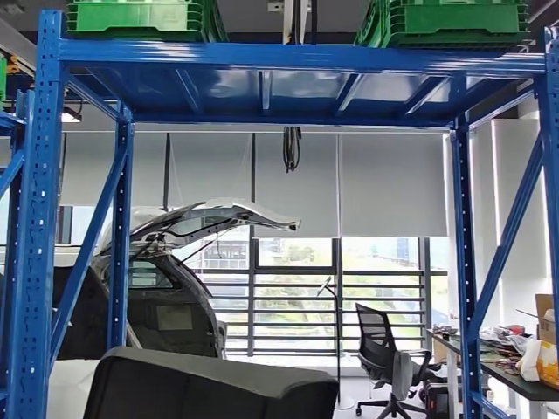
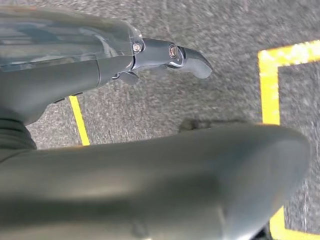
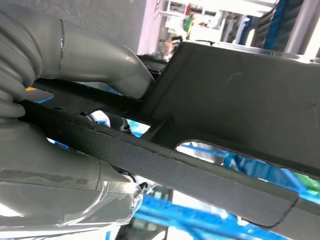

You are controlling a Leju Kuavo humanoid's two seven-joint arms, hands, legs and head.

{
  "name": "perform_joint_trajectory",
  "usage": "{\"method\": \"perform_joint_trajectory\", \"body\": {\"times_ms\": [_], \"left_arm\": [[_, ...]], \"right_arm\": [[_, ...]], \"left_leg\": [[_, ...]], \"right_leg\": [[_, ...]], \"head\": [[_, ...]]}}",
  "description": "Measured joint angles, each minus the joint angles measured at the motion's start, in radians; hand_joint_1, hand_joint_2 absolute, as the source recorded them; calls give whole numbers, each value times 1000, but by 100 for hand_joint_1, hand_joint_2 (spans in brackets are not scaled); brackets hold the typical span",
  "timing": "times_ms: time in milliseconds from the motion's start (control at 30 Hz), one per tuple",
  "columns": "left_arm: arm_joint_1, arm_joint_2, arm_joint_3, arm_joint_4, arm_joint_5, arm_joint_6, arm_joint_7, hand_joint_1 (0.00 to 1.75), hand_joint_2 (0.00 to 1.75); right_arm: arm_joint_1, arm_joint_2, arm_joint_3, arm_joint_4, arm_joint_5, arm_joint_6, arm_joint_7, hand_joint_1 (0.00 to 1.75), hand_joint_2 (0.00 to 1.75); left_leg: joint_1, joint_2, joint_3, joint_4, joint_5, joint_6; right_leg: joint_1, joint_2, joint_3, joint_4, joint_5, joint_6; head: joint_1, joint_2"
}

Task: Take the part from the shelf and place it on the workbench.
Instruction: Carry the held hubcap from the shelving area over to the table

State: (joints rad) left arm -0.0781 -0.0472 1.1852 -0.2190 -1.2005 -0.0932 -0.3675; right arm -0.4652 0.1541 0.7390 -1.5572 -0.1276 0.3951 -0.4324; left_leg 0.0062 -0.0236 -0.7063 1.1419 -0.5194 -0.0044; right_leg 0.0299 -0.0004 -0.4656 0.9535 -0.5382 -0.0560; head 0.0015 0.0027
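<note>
Right hand (image 3: 75,145) clamps my dark part (image 3: 234,115), lower left of frame; left hand (image 2: 113,150) (grip unclear). I'd keep it level leaving the shelf (image 1: 39,218).

Blue rack (image 1: 39,218), bright windows (image 1: 297,288), office chair (image 1: 385,349), grey floor (image 2: 226,85).

Two green crates (image 1: 135,17) sit at the top of the picture. A white car (image 1: 165,288) with its back door lifted is at the lower left. A black office chair (image 1: 385,353) stands at the lower right, beside a messy desk (image 1: 521,371).
</note>
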Motion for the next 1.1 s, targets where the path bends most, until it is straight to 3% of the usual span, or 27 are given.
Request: {"method": "perform_joint_trajectory", "body": {"times_ms": [67,100,133,200,233,300,367,433,500,567,600,633,667,733,767,800,867,900,967,1033,1100], "left_arm": [[0,1,0,0,1,1,3,0,0],[1,1,0,0,1,2,5,0,0],[2,1,0,0,1,2,6,0,0],[3,2,0,0,1,4,8,0,0],[2,2,0,0,1,5,8,0,0],[0,2,0,0,0,7,8,0,0],[2,2,0,0,0,7,8,0,0],[4,3,0,0,-1,8,10,0,0],[2,5,0,0,-1,8,11,0,0],[0,6,0,0,1,8,13,0,0],[1,8,1,0,3,8,15,0,0],[2,8,1,0,5,8,17,0,0],[3,9,1,0,6,8,19,0,0],[2,10,2,0,6,8,23,0,0],[1,11,2,0,6,8,25,0,0],[1,11,2,0,6,8,27,0,0],[4,12,3,0,7,8,29,0,0],[8,12,3,0,7,8,29,0,0],[10,14,4,0,8,8,31,0,0],[7,17,4,0,9,8,34,0,0],[6,20,5,0,12,8,39,0,0]], "right_arm": [[1,-3,2,3,1,1,0,175,175],[1,-5,3,4,2,2,0,175,175],[1,-6,4,6,2,2,0,175,175],[1,-8,4,7,2,3,0,175,175],[0,-8,4,7,3,3,0,175,175],[-2,-9,5,8,5,4,0,175,175],[-3,-9,8,8,8,5,0,175,175],[-5,-9,10,8,11,6,0,175,175],[-7,-12,12,9,14,6,0,175,175],[-7,-16,15,12,17,8,0,175,175],[-8,-17,16,14,18,9,0,175,175],[-10,-17,19,16,19,10,0,175,175],[-14,-17,21,17,19,11,0,175,175],[-26,-17,26,17,20,14,1,175,175],[-31,-18,28,17,21,16,1,175,175],[-34,-18,30,17,21,17,2,175,175],[-39,-17,34,17,22,19,3,175,175],[-43,-16,37,18,22,20,4,175,175],[-53,-12,44,21,22,22,5,175,175],[-58,-11,52,27,23,23,6,175,175],[-58,-12,60,36,24,24,8,175,175]], "left_leg": [[6,7,-31,118,-53,-10],[9,10,-30,144,-51,-16],[13,16,-10,129,-33,-21],[19,49,73,7,10,-32],[17,69,110,-54,21,-32],[11,92,138,-111,18,-21],[10,77,131,-115,20,-2],[13,59,126,-117,26,11],[15,40,119,-117,33,22],[14,16,113,-117,38,28],[12,3,111,-117,40,29],[11,-10,110,-117,42,29],[9,-23,110,-117,44,29],[7,-48,108,-117,48,26],[8,-59,105,-117,52,23],[11,-71,101,-117,56,18],[16,-95,93,-122,66,3],[15,-94,88,-122,65,-3],[10,-56,63,-82,32,-10],[11,-6,12,33,-34,-16],[14,10,-24,130,-66,-25]], "right_leg": [[0,-24,-14,2,9,1],[-1,-36,-21,4,13,3],[-2,-47,-28,7,15,6],[-4,-69,-40,20,12,14],[-3,-78,-46,29,9,20],[2,-96,-54,42,5,30],[3,-110,-55,47,3,38],[-4,-77,-67,76,-22,50],[-14,-24,-111,177,-83,63],[-19,-7,-170,306,-134,68],[-20,-5,-183,334,-134,68],[-20,-2,-179,323,-114,65],[-20,6,-158,275,-78,60],[-19,50,-99,139,-5,43],[-19,71,-80,92,16,37],[-18,85,-70,68,24,33],[-16,72,-67,55,26,30],[-18,57,-64,44,30,29],[-24,27,-60,19,40,24],[-25,-3,-64,14,45,22],[-25,-34,-70,18,45,22]], "head": [[0,0],[0,0],[0,0],[0,0],[0,0],[-1,0],[-1,0],[-2,0],[-2,0],[-2,0],[-2,0],[-2,0],[-2,0],[-1,0],[-1,0],[-1,0],[0,0],[0,0],[0,0],[0,0],[0,0]]}}
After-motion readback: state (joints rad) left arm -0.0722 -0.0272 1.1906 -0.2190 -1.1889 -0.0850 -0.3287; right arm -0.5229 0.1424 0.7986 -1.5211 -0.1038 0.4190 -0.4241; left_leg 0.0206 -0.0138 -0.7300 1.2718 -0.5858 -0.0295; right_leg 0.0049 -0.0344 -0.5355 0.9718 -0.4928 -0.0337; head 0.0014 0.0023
